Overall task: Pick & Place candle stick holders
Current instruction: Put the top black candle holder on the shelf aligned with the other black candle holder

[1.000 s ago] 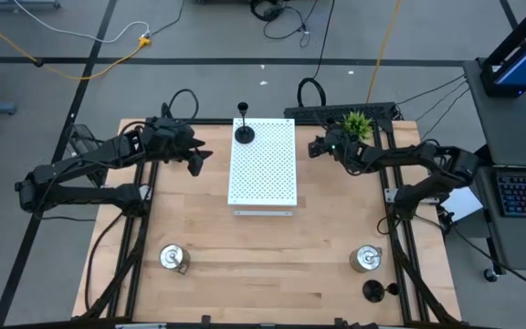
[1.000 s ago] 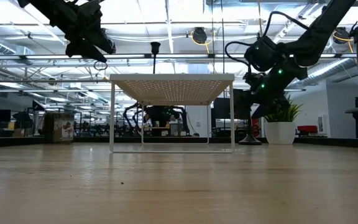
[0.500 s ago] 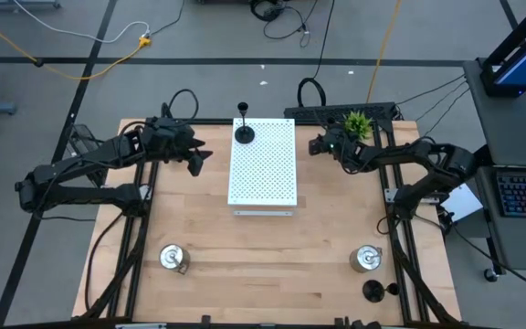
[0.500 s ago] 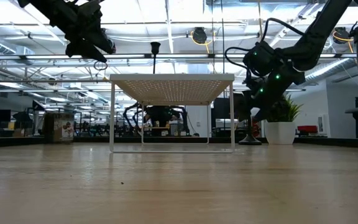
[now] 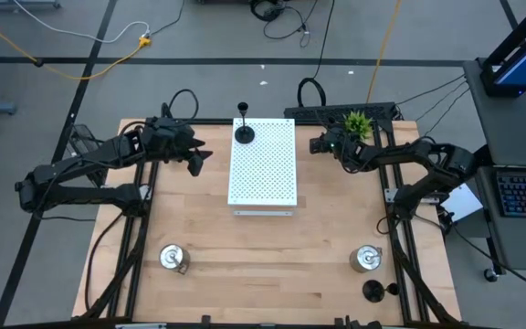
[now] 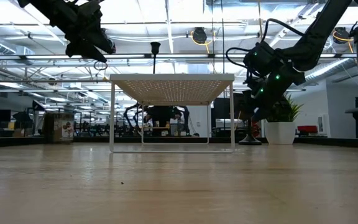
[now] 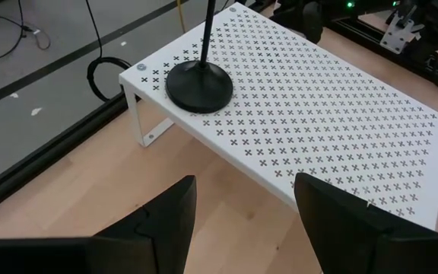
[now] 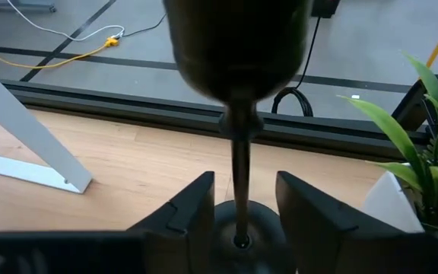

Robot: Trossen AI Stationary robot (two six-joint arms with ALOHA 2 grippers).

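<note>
Black candle stick holder point(image 8: 238, 114) stands upright between the right claw point(image 8: 240, 209) fingers point(image 8: 185, 209), stem in the gap, round base low between the fingertips; the fingers flank the stem narrowly, but can't tell if they actually touch it. In the high view the right claw point(image 5: 320, 144) sits at 3 o'clock of the white perforated board point(image 5: 263, 164), just off its far right corner, beside the green potted plant point(image 5: 357, 122). Versus a second ago: the right claw has shifted slightly toward the plant and dipped a bit in the low view; nothing else moved. Second black holder point(image 5: 244, 131) stands upright on the board's far left corner, stem up. Left claw point(image 5: 194, 161) hangs at 9 o'clock of the board, above the tabletop point(image 5: 263, 247), fingers point(image 7: 166, 221) parted and empty, unchanged. Near edge: silver holder point(image 5: 171, 258) at 7 o'clock, another silver holder point(image 5: 365, 260) at 5 o'clock, and a third black holder point(image 5: 373, 291) just beyond it toward the near right corner; can't tell whether it is upright. Plant crowds the right claw on the outer side; board leg point(image 8: 29, 144) is on the other.
</note>
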